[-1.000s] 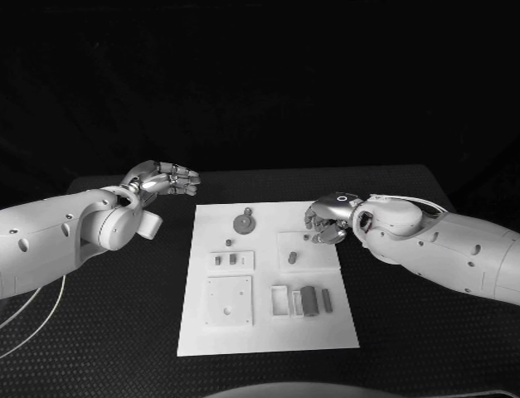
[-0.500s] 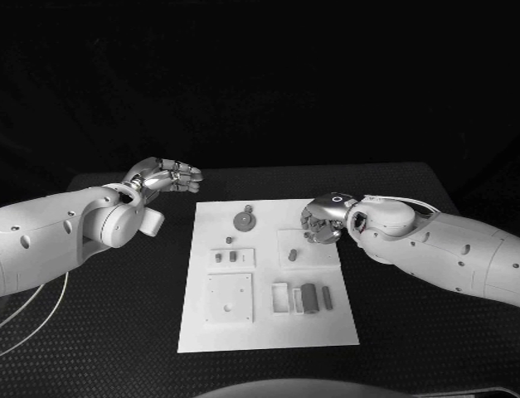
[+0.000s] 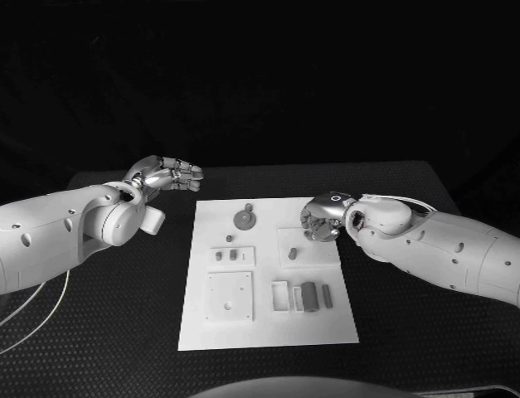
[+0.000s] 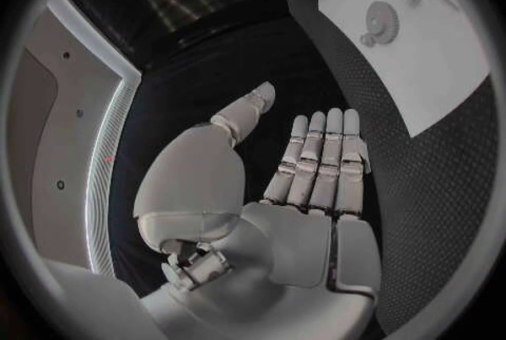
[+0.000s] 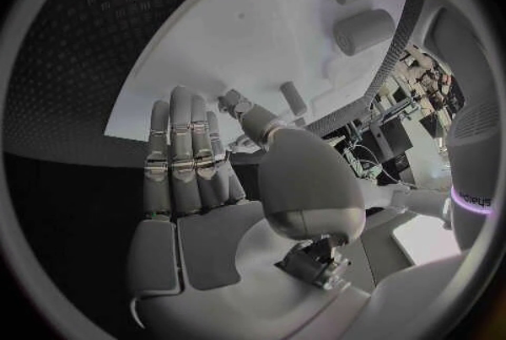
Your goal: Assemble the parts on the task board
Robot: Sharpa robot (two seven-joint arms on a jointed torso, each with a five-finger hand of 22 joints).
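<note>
The white task board (image 3: 267,332) is seen lying flat in the middle of the black surface (image 3: 415,332). A round gear-like part (image 3: 245,219) is found near its far edge. Below it, a raised oblong plate (image 3: 231,259) is shown carrying three small upright parts. To the right of that, a single small peg (image 3: 294,252) is seen on a second plate. Nearer the robot, a larger square plate (image 3: 229,300) is placed on the left, and a group of oblong blocks (image 3: 308,298) is set side by side on the right.

The left hand (image 3: 164,177) is held above the surface beyond the board's far left corner, its fingers (image 4: 321,159) extended and holding nothing. The right hand (image 3: 322,217) is poised at the board's right edge, its fingers (image 5: 181,154) curled downward and gripping nothing.
</note>
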